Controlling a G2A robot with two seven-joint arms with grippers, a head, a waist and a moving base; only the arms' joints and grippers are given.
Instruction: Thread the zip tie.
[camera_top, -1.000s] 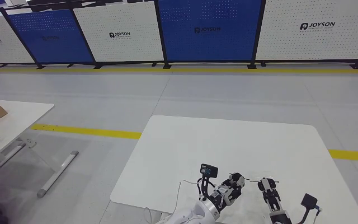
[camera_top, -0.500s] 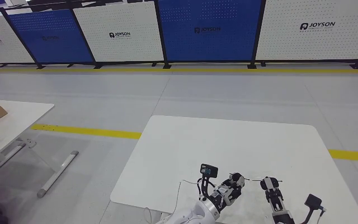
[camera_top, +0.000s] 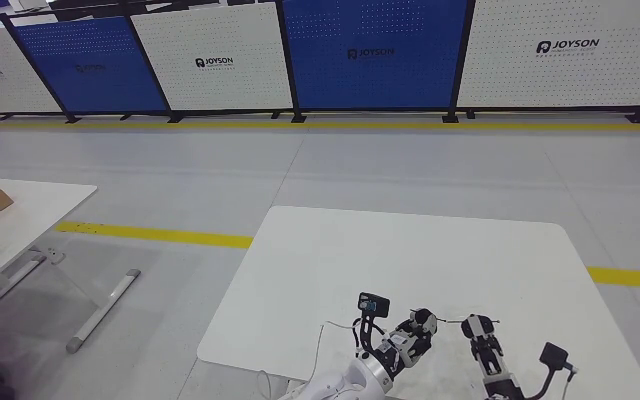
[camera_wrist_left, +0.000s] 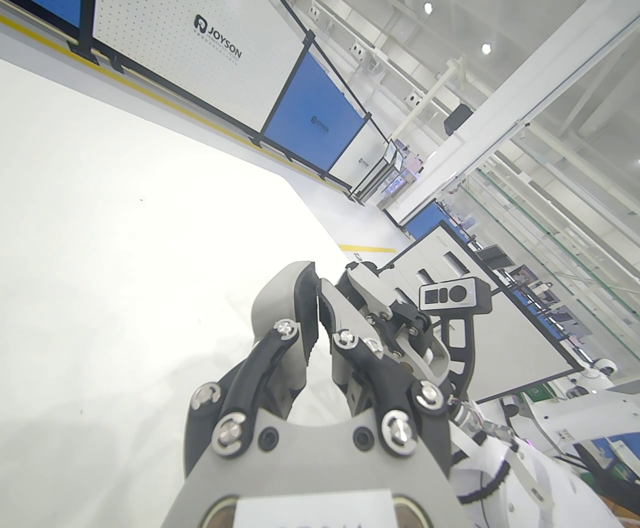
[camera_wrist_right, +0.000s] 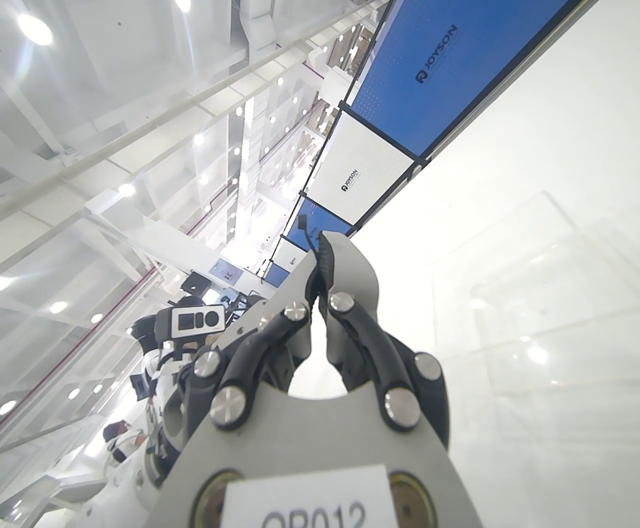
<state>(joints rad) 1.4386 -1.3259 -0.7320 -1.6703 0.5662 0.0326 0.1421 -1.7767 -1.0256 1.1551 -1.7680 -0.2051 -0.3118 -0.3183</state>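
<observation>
right claw (camera_wrist_right: 321, 245) clamped on zip tie (camera_wrist_right: 303, 224); left claw (camera_wrist_left: 318, 286) pressed together, lower centre; align both ends squarely before feeding.

Bright, even overhead light from ceiling lamps (camera_wrist_right: 34, 29); white table (camera_wrist_left: 100, 225) washed out by glare; shadows faint, soft.

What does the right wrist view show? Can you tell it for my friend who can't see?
The right arm's grey metal tool is shut on a thin black plastic zip tie, whose end pokes out past the tips. Behind it lies the flat white table, with blue and white panels beyond.
</observation>
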